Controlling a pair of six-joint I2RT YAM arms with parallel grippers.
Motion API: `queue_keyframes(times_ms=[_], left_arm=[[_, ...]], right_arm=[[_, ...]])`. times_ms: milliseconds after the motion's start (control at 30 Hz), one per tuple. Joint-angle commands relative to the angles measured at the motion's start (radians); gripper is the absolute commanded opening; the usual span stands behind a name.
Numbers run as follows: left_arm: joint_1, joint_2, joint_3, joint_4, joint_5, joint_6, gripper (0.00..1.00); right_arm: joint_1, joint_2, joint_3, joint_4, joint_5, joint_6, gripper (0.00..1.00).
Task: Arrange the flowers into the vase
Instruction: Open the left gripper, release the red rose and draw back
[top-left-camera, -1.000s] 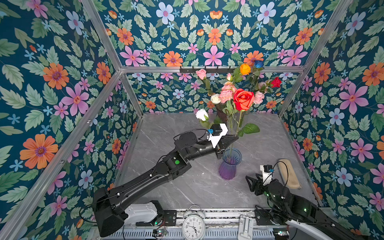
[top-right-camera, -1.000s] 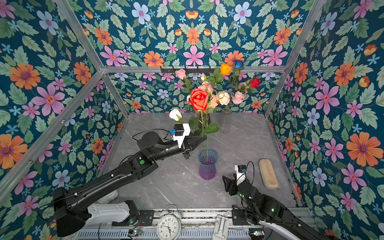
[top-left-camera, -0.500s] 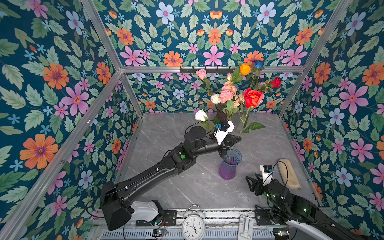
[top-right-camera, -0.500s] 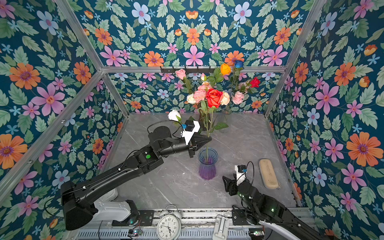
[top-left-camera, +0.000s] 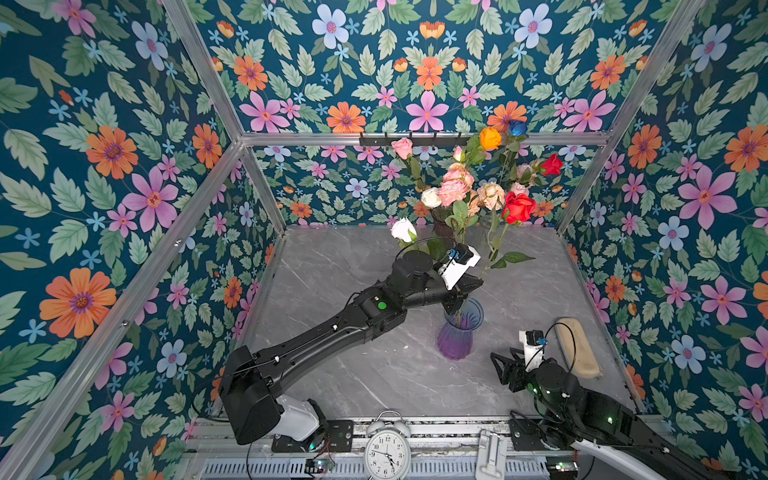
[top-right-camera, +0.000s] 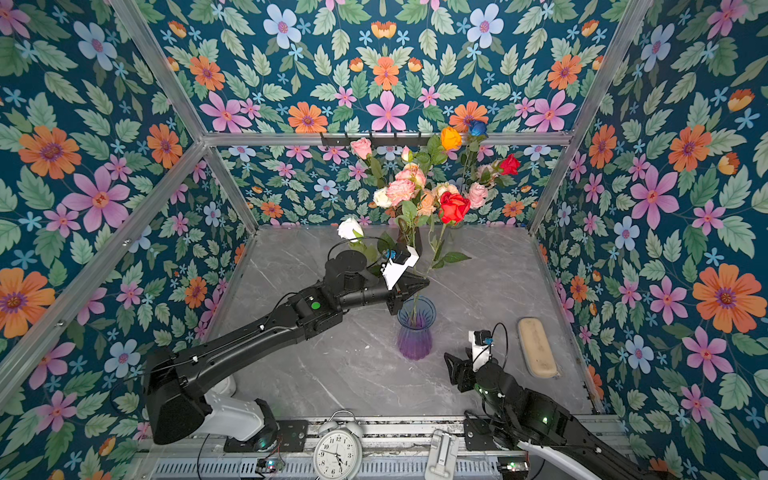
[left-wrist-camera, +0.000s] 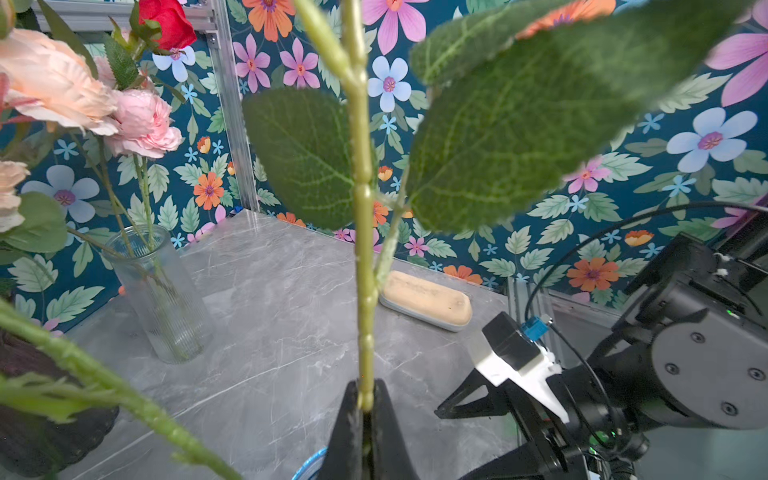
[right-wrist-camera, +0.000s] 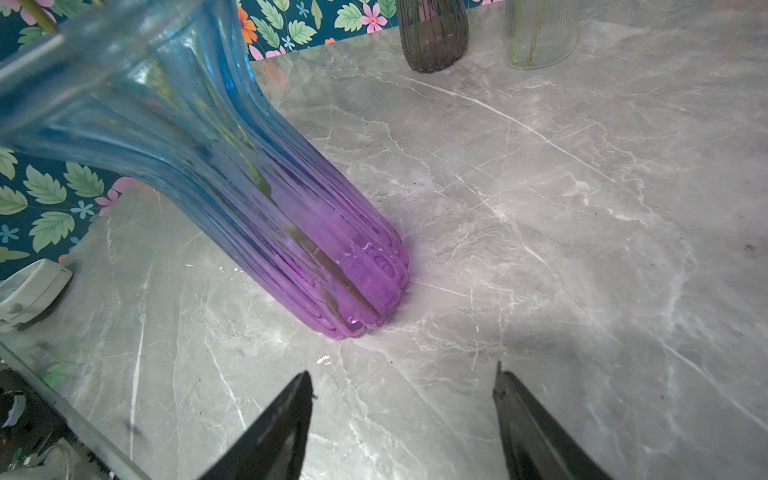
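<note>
A ribbed vase, blue at the rim and purple at the base, stands on the grey marble table. My left gripper is just above its rim, shut on the green stem of a red rose. The lower stem reaches down inside the glass. My right gripper is open and holds nothing, held above the table to the right of the vase. Other flowers stand in vases at the back; a white rose leans left.
At the back are a dark vase and a clear ribbed vase. A beige oblong pad lies by the right wall. An alarm clock stands at the front rail. Patterned walls close in three sides.
My left arm has lowered the red rose, bringing the stem farther down into the vase. The right arm has stayed put.
</note>
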Motion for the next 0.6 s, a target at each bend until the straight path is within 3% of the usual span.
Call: queue_keyframes(times_ms=[0,33,133,167,267,433,567], left_arm=[[0.005,0.007,0.014,-0.007,-0.037,0.007,0.0],[0.009,0.011,0.017,-0.013,-0.04,0.0,0.03],[0.023,0.02,0.027,-0.024,-0.052,-0.027,0.53],[0.026,0.018,0.025,-0.025,-0.056,-0.034,0.61],[0.034,-0.001,0.02,-0.013,-0.062,-0.059,0.62],[0.036,-0.055,0.068,-0.075,-0.136,-0.148,0.54],[0.034,-0.157,0.019,-0.06,-0.125,-0.2,0.52]], right_arm=[[0.0,0.005,0.0,0.039,0.002,-0.009,0.71],[0.001,0.007,-0.001,0.042,0.002,-0.008,0.71],[0.001,0.014,-0.001,0.047,0.001,-0.012,0.7],[0.0,0.017,-0.001,0.048,0.001,-0.013,0.71],[0.001,0.027,0.0,0.053,-0.003,-0.016,0.71],[0.001,0.044,0.002,0.059,-0.004,-0.016,0.71],[0.001,0.064,0.009,0.064,-0.004,-0.014,0.72]])
